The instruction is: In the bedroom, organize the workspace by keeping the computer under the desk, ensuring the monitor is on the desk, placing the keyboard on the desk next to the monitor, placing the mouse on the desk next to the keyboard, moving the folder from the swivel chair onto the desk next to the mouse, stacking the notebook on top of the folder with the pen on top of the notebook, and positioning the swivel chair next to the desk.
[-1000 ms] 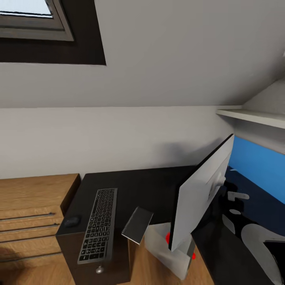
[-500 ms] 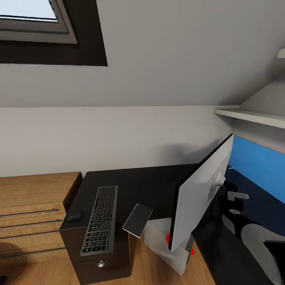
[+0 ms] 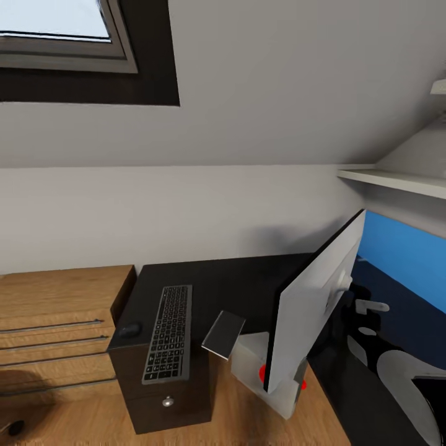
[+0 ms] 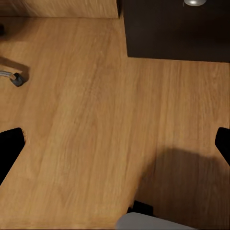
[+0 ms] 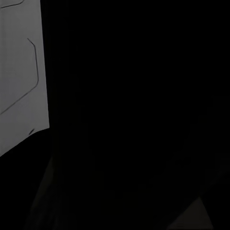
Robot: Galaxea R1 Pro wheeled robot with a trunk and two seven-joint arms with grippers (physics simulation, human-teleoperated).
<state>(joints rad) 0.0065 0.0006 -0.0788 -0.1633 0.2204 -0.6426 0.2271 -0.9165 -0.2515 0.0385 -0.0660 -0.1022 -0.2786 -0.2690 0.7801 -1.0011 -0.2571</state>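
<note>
"Two left fingers (image 4: 9,149) stand wide apart with nothing between them, only oak floor (image 4: 86,120) below. For the right fingers I cannot tell: that camera gives me darkness and a grey panel (image 5: 19,72)."

"Where's the work?"

"Up on the bench (image 3: 248,285), well above the left fingers, whose tips point toward its drawer front. The keyboard (image 3: 167,331) lies at the near end with the mouse (image 3: 130,330) just beside it. The monitor (image 3: 316,310) has its pale back to me. The computer (image 3: 266,378) sits low at its foot. A dark grey slab (image 3: 223,334) tilts between keyboard and computer. It may be the notebook, but I'm unsure."

"And the step?"

"Lining up the base, I judge. I'd roll slowly and keep the left fingers low and clear of the drawer. I'd also mind the caster (image 4: 17,79) off to their side, and give the monitor room so nothing clips it."
</note>
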